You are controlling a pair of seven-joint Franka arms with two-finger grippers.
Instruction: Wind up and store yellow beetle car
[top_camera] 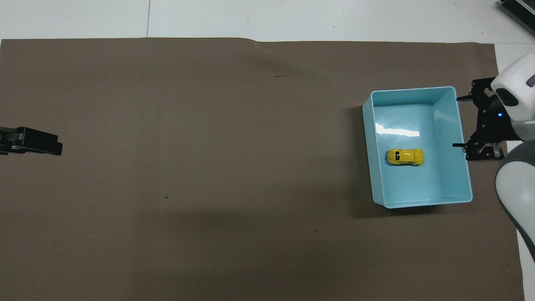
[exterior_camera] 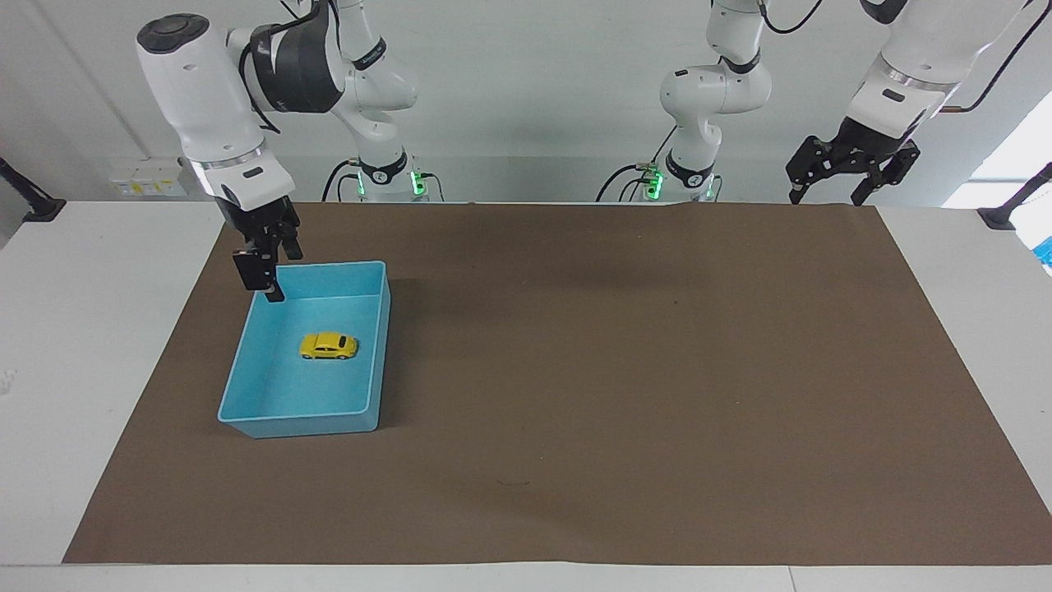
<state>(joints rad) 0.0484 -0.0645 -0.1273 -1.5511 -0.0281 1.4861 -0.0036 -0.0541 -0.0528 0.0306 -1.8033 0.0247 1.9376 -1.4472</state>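
Item 1, yellow beetle car (exterior_camera: 329, 346): you will find it on the floor of the blue bin (exterior_camera: 246, 366), long axis across the bin, toward the arms' ends of the table. Right gripper (exterior_camera: 265, 284): open, empty, raised over the bin's outer side edge, the nearer arm. Left gripper (exterior_camera: 824, 191): open, waiting, well apart.

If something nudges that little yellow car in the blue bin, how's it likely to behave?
The yellow beetle car sits on its wheels, so it would probably roll lengthwise. It looks tiny and rigid, likely light. The blue bin walls should stop it.
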